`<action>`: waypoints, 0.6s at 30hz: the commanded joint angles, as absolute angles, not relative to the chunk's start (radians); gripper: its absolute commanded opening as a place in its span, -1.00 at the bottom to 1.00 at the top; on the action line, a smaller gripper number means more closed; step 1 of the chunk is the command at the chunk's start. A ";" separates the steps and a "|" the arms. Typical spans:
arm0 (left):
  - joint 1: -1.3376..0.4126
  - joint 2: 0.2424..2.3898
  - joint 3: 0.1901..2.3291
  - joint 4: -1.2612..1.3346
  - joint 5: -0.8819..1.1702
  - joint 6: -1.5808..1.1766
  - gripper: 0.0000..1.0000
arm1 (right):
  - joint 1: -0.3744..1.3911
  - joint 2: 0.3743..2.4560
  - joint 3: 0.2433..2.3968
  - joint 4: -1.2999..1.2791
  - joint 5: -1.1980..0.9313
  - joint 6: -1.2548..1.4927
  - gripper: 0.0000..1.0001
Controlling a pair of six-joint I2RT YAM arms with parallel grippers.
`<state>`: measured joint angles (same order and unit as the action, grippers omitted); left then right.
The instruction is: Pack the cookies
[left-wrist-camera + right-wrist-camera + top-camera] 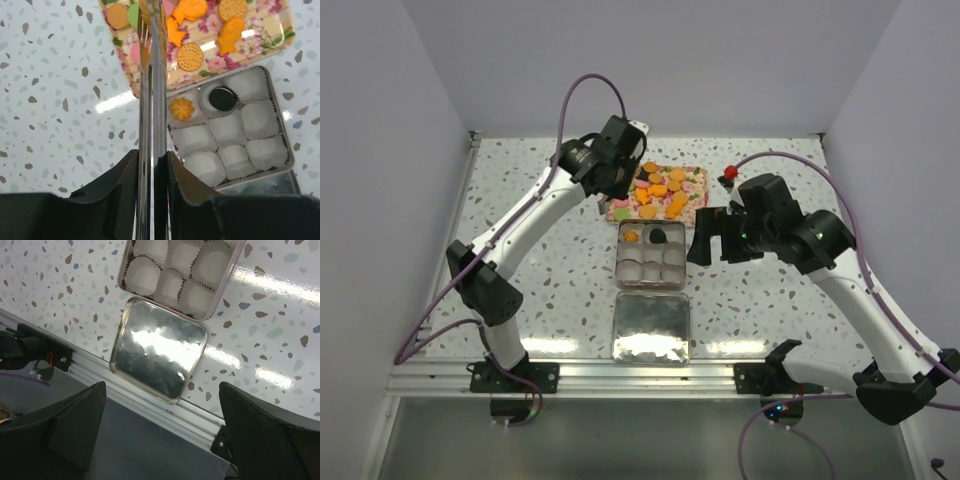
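Observation:
The cookies (662, 188) lie on a floral tray (692, 172) at the back; in the left wrist view they show as round and fish-shaped orange pieces (190, 56). My left gripper (618, 186) (152, 154) is shut on metal tongs (152, 100), whose tips reach over the tray's left part. I cannot tell whether the tips pinch a cookie. The tin (620, 258) (283, 145) has paper cups; one holds an orange cookie (182, 108), another a black one (222, 98). My right gripper (712, 240) (165, 420) is open and empty, hovering right of the tin.
The shiny tin lid (652, 328) (157, 352) lies flat in front of the tin (220, 290), close to the table's near edge rail (200, 415). A small red part (728, 175) sits on my right gripper's wrist. White walls enclose the speckled table.

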<state>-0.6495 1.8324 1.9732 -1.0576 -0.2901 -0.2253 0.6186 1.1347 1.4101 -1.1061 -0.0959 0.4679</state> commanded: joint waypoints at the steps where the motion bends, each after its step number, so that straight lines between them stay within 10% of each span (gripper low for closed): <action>1: -0.692 1.764 1.896 -1.011 -0.235 -0.233 -0.98 | 0.615 1.094 1.422 -1.081 -0.095 0.491 0.97; 18: -0.839 1.611 1.638 -0.882 -0.118 -0.298 -0.92 | 0.615 0.959 1.336 -1.109 -0.008 0.591 0.97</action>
<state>-0.8268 1.6745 1.6394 -0.9825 -0.1604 -0.2745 0.6186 0.9764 1.3434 -1.1015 -0.0422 0.5575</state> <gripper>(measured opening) 0.317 0.986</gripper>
